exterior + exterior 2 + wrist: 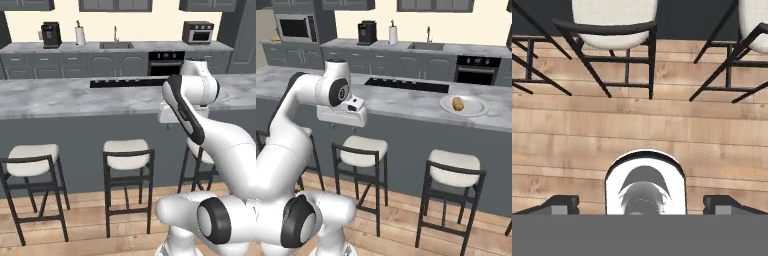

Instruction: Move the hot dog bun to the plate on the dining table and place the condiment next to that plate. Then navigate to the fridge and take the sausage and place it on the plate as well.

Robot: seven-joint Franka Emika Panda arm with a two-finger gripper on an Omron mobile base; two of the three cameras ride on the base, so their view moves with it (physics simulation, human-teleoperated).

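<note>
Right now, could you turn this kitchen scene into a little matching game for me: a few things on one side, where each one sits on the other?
Things:
1. bun
2. plate
3. coffee machine
4. claw

Places:
A. on the back counter, beside the paper towel roll
B. open, pointing down at the wooden floor
C. lying on the plate
D. on the grey marble table, right of the black cooktop

Pairs: 1-C, 2-D, 3-A, 4-B

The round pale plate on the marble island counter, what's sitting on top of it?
A small golden-yellow oblong bun lies on the round pale grey-white plate. No sausage shows there. The plate surface beneath the bun is covered.
</note>
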